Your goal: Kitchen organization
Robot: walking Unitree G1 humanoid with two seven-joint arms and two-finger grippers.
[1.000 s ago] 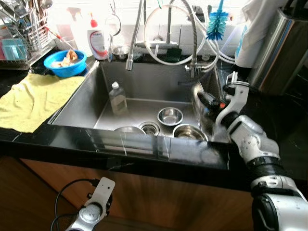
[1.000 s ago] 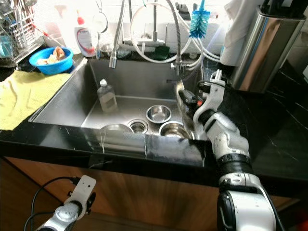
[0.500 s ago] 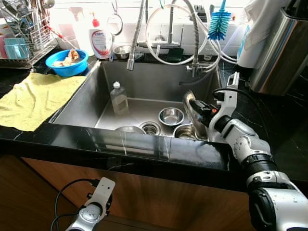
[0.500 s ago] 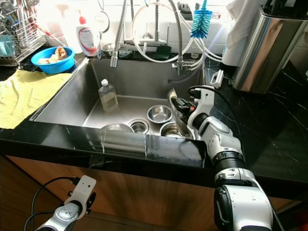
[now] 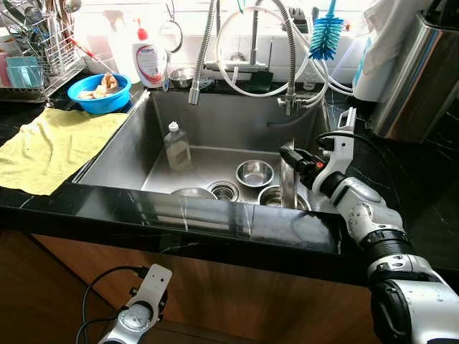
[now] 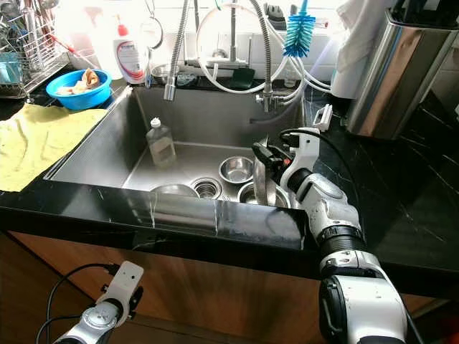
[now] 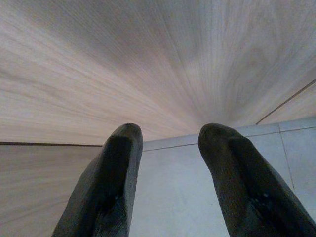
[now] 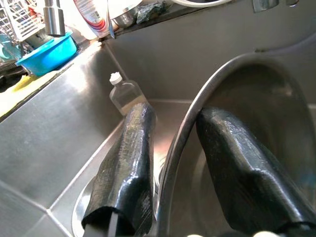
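Steel bowl (image 8: pixel 232 98) (edge-on), right fingers (image 8: pixel 128 168) pinching rim

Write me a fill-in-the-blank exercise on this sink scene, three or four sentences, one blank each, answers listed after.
1. The right claw grips the rim of a steel ____ above the sink.
2. The clear bottle stands upright inside the ____.
3. The cloth spread on the counter left of the sink is ____ in colour.
4. The bowl beside the dish rack is ____ in colour.

Missing words: bowl; sink; yellow; blue
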